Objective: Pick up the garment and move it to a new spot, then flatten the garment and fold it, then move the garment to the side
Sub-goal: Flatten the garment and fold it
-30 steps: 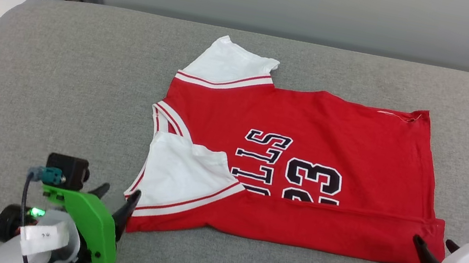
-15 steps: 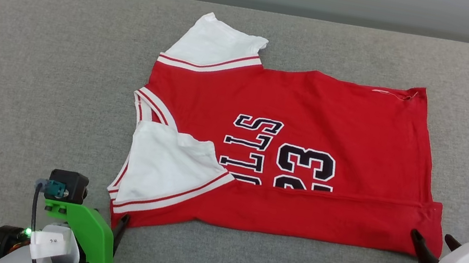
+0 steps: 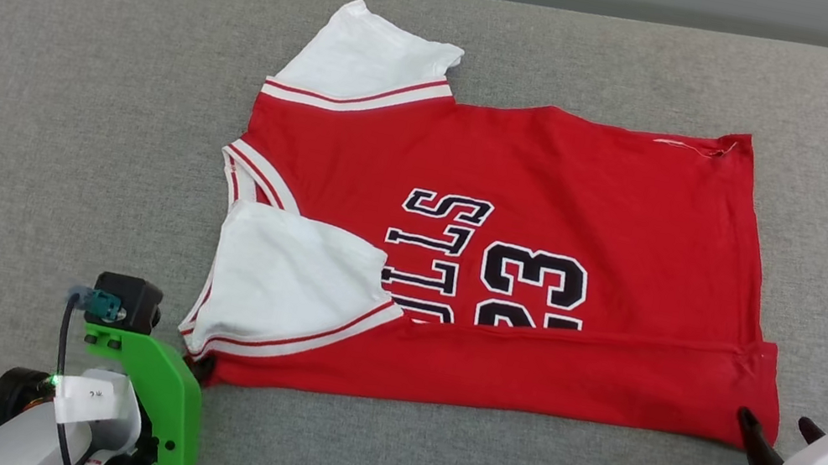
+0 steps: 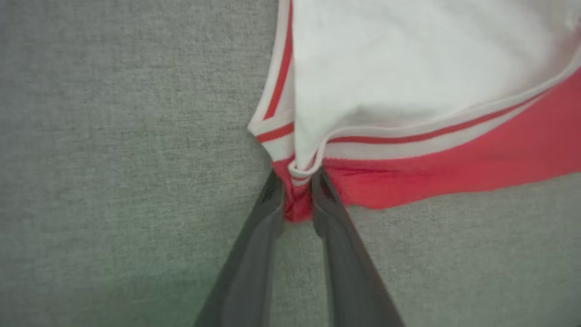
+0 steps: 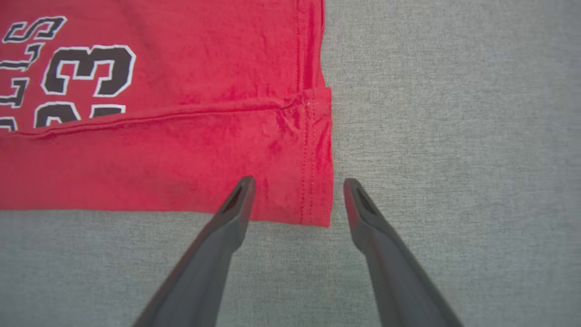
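Grey fabric-covered counter (image 3: 38, 141), far-left corner rounded, stretches across head view. Red-and-white garment (image 3: 609, 190) lies flat near middle, collar toward robot's left, hem toward right. Near long edge folded up over body, hiding lower part of black print (image 3: 493, 268) (letters "LLS" and "23" readable). Far sleeve (image 3: 360, 53), white, spread toward counter's back edge; near sleeve (image 3: 288, 270) folded onto red body. Grey weave visible on every side of garment.

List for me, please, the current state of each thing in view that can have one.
garment, spread flat, print up, near edge folded over the lettering.
left gripper, jaws shut on the garment's corner by the near sleeve.
right gripper, jaws open, astride the garment's near hem corner.
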Tool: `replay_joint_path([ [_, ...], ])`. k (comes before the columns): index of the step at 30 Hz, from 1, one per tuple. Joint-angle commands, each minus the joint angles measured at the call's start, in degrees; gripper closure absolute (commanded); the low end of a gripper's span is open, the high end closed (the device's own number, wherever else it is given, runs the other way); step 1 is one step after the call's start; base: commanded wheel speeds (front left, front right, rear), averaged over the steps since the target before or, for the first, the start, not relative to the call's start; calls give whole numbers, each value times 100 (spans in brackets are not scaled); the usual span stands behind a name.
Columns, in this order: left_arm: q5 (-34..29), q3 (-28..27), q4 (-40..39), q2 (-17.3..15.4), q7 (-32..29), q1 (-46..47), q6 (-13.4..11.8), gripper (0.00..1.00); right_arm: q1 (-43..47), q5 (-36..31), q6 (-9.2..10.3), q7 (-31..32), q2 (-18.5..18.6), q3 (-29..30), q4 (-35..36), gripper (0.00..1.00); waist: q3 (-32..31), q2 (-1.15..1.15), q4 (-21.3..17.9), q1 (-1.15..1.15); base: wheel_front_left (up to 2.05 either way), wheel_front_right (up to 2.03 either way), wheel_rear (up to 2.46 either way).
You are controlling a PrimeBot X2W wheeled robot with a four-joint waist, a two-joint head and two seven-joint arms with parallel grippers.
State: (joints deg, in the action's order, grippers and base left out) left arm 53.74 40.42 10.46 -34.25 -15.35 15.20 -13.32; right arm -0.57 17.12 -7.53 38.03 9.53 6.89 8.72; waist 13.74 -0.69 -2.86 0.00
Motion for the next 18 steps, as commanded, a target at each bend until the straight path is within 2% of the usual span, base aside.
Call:
replay_joint_path([
  [1, 117, 216, 210, 166, -150, -189, 80, 100, -31, -94, 4, -57, 39, 39, -43, 0, -55, 69, 40, 0, 0, 0, 0],
  [6, 100, 172, 22, 144, 18, -183, 163, 100, 10, -278, 4, -57, 19, 94, -158, 0, -210, 69, 146, 0, 0, 0, 0],
  [10, 102, 123, -423, 62, 63, -182, 182, 100, -5, -376, 4, -35, 14, 162, -387, 0, -286, 69, 261, 0, 0, 0, 0],
  [18, 3, 32, -1341, -227, -43, -168, -63, 100, -239, -601, 4, -30, -55, 293, -1060, 0, -228, 69, 413, 0, 0, 0, 0],
])
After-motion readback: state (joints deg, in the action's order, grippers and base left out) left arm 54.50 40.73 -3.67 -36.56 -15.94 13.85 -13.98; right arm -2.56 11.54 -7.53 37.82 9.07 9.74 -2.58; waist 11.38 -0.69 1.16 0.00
